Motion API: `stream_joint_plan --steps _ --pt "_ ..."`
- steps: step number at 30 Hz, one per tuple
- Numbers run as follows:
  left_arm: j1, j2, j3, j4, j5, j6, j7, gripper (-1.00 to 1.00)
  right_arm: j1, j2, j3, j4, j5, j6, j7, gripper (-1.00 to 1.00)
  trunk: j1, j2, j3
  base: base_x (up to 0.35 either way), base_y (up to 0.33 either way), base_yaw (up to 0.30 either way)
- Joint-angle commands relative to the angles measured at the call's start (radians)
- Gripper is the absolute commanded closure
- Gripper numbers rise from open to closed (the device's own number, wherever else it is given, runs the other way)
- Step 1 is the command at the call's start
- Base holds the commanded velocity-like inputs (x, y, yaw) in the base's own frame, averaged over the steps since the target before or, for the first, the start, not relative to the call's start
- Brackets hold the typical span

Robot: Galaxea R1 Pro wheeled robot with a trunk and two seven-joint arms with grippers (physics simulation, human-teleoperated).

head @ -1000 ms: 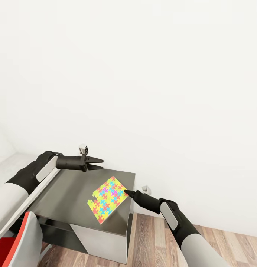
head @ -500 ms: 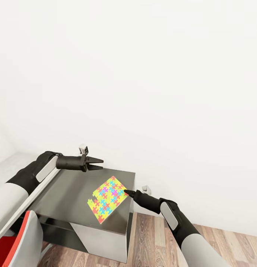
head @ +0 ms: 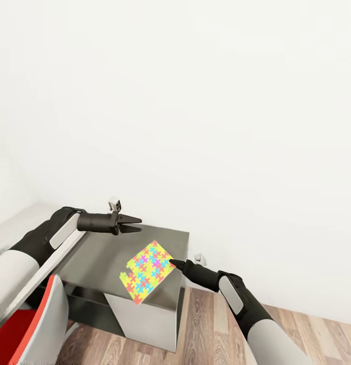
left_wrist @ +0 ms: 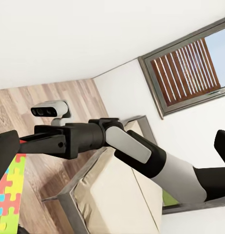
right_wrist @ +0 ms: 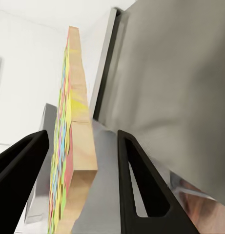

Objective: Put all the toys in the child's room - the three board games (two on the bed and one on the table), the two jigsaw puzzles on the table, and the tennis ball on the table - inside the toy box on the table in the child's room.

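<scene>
A bright multicoloured jigsaw puzzle [head: 147, 271] hangs tilted over the right end of the dark grey table [head: 94, 253]. My right gripper [head: 171, 262] is shut on its right edge. In the right wrist view the puzzle [right_wrist: 75, 141] shows edge-on as a thin slab between the two black fingers [right_wrist: 136, 180]. My left gripper [head: 140, 224] hovers open above the far side of the table, with nothing in it. A corner of the puzzle [left_wrist: 7, 195] also shows in the left wrist view, at the tips of my right gripper. The toy box, board games and tennis ball are out of view.
A red and white chair [head: 28, 329] stands at the lower left against the table. A white wall rises behind it, and wood floor [head: 206, 324] lies to the right. The left wrist view shows a window with blinds [left_wrist: 188, 73] and a beige cushioned seat [left_wrist: 112, 195].
The whole view has shifted: the table and chair slid right in the picture. Both arms and the held puzzle kept their places in it.
</scene>
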Motion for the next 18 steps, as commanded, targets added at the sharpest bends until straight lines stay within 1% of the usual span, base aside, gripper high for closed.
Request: stream_joint_plan --steps 1,10,13,18 --pt "-0.002 0.001 -0.004 0.0 0.003 0.006 -0.003 -1.0 -0.001 -0.001 0.0 -0.001 -0.007 0.007 -0.001 1.0 0.001 -0.002 -0.001 -0.003 0.0 0.226" --pt "-0.002 0.001 -0.004 -0.001 0.003 0.006 -0.002 -1.0 -0.001 -0.001 0.0 -0.001 -0.007 0.007 -0.001 1.0 0.001 -0.002 0.008 -0.001 0.0 0.218" --pt "-0.002 0.001 -0.004 -0.001 0.003 0.006 -0.003 -1.0 -0.001 -0.001 -0.001 -0.001 -0.007 0.008 -0.001 1.0 0.001 -0.002 0.009 0.0 0.0 0.089" --pt "-0.002 0.001 -0.004 -0.004 0.004 0.006 -0.002 -1.0 -0.001 -0.003 0.0 -0.001 -0.007 0.008 0.0 1.0 0.001 -0.002 0.01 0.0 0.0 0.016"
